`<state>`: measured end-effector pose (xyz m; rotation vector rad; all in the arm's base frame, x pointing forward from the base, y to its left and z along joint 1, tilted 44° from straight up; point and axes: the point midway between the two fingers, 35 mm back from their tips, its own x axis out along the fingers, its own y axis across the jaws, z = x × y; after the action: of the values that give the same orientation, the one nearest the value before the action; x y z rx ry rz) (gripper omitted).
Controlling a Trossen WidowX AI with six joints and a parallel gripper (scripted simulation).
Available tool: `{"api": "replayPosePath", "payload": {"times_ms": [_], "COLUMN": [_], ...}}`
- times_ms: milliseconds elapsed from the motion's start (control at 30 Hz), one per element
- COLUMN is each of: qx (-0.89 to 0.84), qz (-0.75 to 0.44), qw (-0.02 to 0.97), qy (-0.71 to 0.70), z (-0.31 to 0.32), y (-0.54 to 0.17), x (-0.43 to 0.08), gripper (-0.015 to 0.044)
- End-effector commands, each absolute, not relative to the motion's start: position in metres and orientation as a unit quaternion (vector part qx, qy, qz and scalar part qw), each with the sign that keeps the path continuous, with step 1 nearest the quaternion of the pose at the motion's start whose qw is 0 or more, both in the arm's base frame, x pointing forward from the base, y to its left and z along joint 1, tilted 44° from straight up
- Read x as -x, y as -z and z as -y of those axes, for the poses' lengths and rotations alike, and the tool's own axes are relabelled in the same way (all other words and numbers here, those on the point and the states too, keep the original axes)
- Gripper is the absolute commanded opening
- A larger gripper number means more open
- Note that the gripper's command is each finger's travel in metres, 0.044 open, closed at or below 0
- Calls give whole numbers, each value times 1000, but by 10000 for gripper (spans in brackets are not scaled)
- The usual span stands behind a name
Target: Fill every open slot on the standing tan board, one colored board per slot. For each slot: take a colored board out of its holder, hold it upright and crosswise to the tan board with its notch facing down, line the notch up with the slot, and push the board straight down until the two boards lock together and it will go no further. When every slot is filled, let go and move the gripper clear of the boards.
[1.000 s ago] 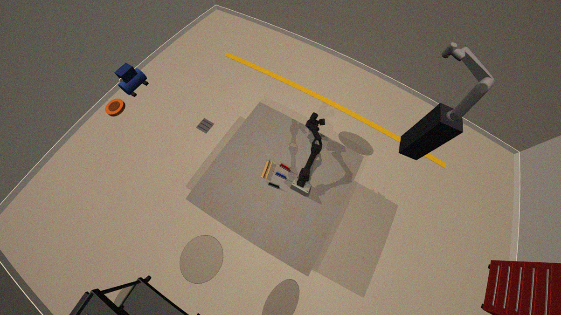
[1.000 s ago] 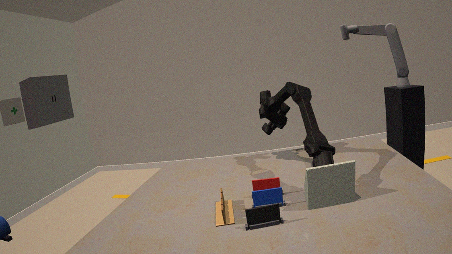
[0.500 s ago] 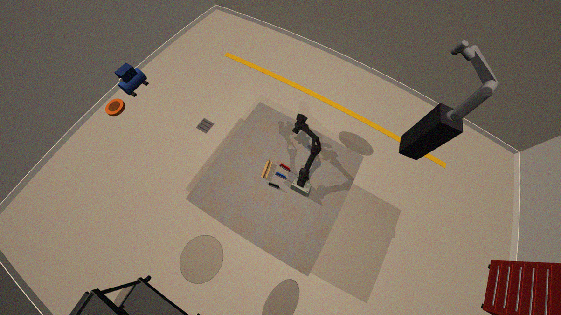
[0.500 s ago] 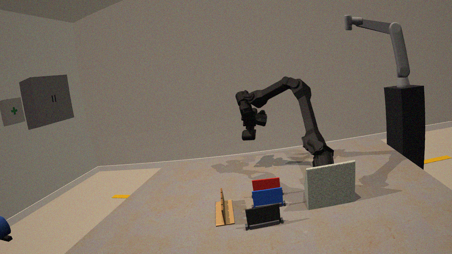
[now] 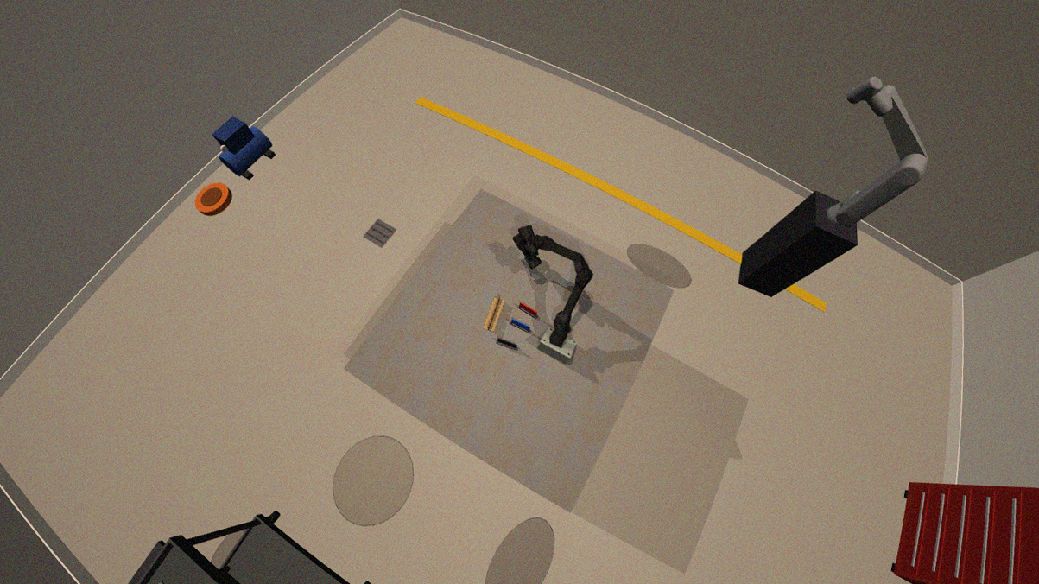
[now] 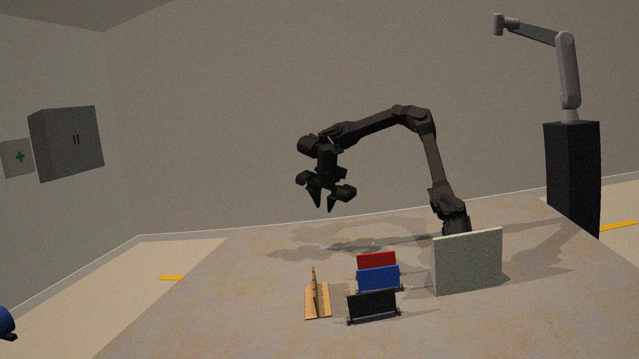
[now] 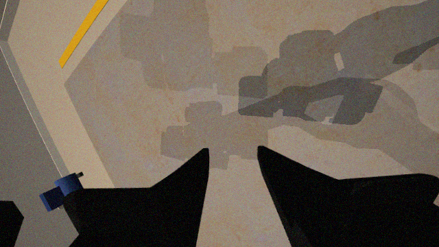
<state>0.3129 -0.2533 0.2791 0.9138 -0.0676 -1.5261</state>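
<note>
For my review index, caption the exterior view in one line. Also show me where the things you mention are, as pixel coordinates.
Open and empty, the gripper (image 6: 323,209) (image 7: 232,152) hangs above the table while the red (image 6: 376,260) (image 5: 527,309), blue (image 6: 378,278) (image 5: 521,325) and black boards (image 6: 372,306) (image 5: 506,343) stand in holders.

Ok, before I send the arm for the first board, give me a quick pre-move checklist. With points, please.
1. Gripper (image 5: 533,265) (image 6: 323,210) (image 7: 232,152) holding nothing: ok.
2. Fingers apart: ok; wide enough for a board, cannot tell.
3. Red board (image 5: 527,309) (image 6: 376,260), blue board (image 5: 521,325) (image 6: 378,278) and black board (image 5: 507,343) (image 6: 372,304) upright in holders: ok.
4. Gripper lined up over a board: not ok, it hangs off to the side.
5. Notches facing down: cannot tell.
</note>
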Motion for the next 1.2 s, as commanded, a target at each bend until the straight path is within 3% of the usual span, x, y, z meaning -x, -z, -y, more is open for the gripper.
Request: {"api": "replayPosePath", "payload": {"times_ms": [0,233,300,500,867,1167], "qx": [-336,-121,-93,156,184,185], "qz": [-95,-403,-434,-651,-670,-669], "qw": [667,717,716,650,636,636], "qy": [658,556,539,359,336,337], "z": [221,129,120,55,51,97], "y": [-249,-181,-175,-140,-136,-92], "x": [-317,-301,-297,-242,-235,-223], "gripper": [187,187,187,187,187,187]}}
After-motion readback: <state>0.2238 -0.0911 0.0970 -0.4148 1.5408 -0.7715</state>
